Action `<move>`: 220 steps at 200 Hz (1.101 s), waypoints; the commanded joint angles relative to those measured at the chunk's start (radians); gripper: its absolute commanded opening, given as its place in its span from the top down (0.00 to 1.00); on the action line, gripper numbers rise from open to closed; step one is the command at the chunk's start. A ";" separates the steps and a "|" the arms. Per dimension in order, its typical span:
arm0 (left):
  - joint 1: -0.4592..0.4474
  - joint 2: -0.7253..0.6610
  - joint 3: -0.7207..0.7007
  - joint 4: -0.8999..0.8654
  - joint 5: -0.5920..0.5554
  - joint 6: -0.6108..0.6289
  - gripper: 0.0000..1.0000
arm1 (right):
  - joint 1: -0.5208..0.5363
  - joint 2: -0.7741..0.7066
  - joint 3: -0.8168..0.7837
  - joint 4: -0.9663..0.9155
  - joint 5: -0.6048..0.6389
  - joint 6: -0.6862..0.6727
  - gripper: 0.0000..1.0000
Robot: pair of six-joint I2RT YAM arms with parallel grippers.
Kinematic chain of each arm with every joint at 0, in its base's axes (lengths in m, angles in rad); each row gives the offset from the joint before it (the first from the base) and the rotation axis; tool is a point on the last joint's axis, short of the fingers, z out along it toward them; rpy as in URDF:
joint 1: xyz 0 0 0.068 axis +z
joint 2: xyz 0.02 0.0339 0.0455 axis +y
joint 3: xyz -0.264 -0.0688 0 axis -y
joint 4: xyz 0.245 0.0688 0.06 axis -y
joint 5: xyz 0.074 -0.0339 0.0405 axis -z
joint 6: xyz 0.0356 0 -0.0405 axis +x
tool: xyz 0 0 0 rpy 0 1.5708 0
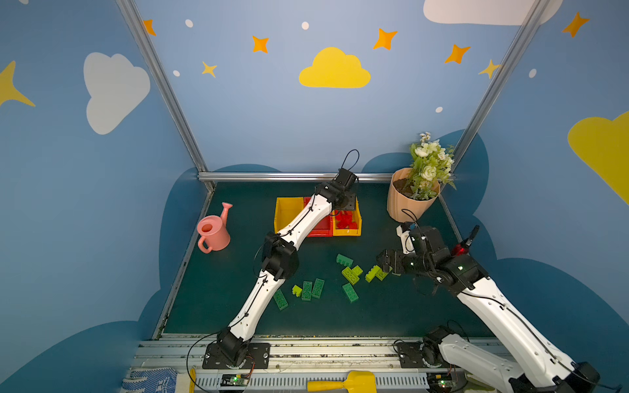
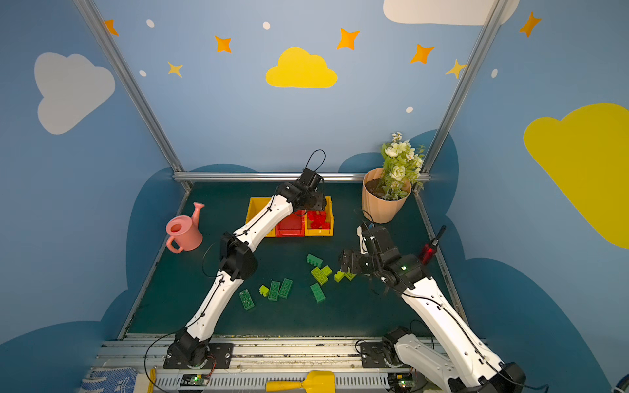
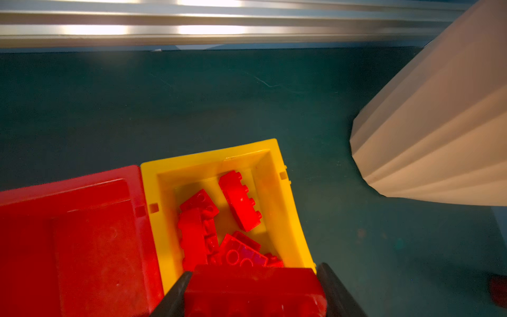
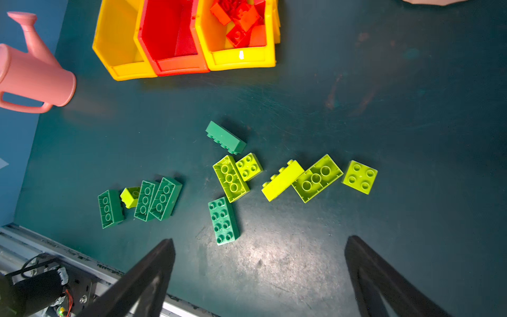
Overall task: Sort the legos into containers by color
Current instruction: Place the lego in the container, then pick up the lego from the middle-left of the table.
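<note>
held red lego (image 3: 255, 296): glossy, long axis running finger to finger | left hand (image 3: 253, 271): part-open, clamped on it above yellow bin (image 3: 285, 219) containing red legos (image 3: 241, 203) | green legos (image 4: 223, 221): dark and lime, scattered on worktop (image 4: 384, 109), mixed headings, several underside-up | right hand (image 4: 260, 240): spread wide, holding nothing, beside the lime ones

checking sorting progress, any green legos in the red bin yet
No, in the right wrist view the red bin shows nothing green inside, and the green legos lie out on the mat.
</note>
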 commanded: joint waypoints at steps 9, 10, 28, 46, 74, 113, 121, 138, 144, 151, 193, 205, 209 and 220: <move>0.023 0.017 -0.011 0.024 0.022 -0.008 0.47 | -0.021 -0.015 -0.017 -0.028 -0.015 -0.002 0.04; 0.023 0.017 -0.012 0.026 0.025 -0.009 0.46 | -0.022 -0.014 -0.017 -0.029 -0.016 -0.002 0.04; 0.038 0.024 -0.022 0.065 0.076 -0.023 0.35 | -0.034 -0.009 -0.017 -0.031 -0.017 -0.011 0.04; 0.042 0.030 -0.022 0.092 0.101 -0.031 0.16 | -0.047 -0.002 -0.012 -0.032 -0.024 -0.016 0.04; 0.043 0.023 -0.021 0.116 0.124 -0.036 0.03 | -0.055 0.001 -0.006 -0.031 -0.032 -0.016 0.04; 0.035 -0.031 -0.028 0.081 0.129 -0.044 0.01 | -0.059 -0.002 0.002 -0.030 -0.035 -0.012 0.04; 0.032 -0.054 -0.044 0.069 0.125 -0.036 0.01 | -0.059 -0.002 0.000 -0.028 -0.039 -0.011 0.04; 0.021 -0.131 -0.126 0.047 0.102 -0.022 0.01 | -0.058 -0.002 -0.007 -0.017 -0.064 -0.011 0.04; 0.016 -0.166 -0.172 0.042 0.089 -0.018 0.01 | -0.057 -0.001 -0.012 -0.013 -0.076 -0.010 0.04; 0.009 -0.214 -0.242 0.045 0.064 -0.015 0.01 | -0.056 0.000 -0.016 -0.009 -0.089 -0.010 0.04; -0.022 -0.606 -0.902 0.259 0.004 -0.056 0.01 | -0.025 -0.003 -0.058 0.023 -0.126 0.013 0.04; -0.022 -0.719 -1.102 0.318 0.006 -0.096 0.00 | -0.010 -0.005 -0.065 0.024 -0.126 0.020 0.04; -0.022 -0.749 -1.149 0.330 0.000 -0.109 0.00 | -0.004 -0.005 -0.067 0.023 -0.124 0.021 0.04; -0.022 -0.838 -1.292 0.355 -0.024 -0.150 0.00 | 0.016 -0.008 -0.073 0.024 -0.116 0.026 0.04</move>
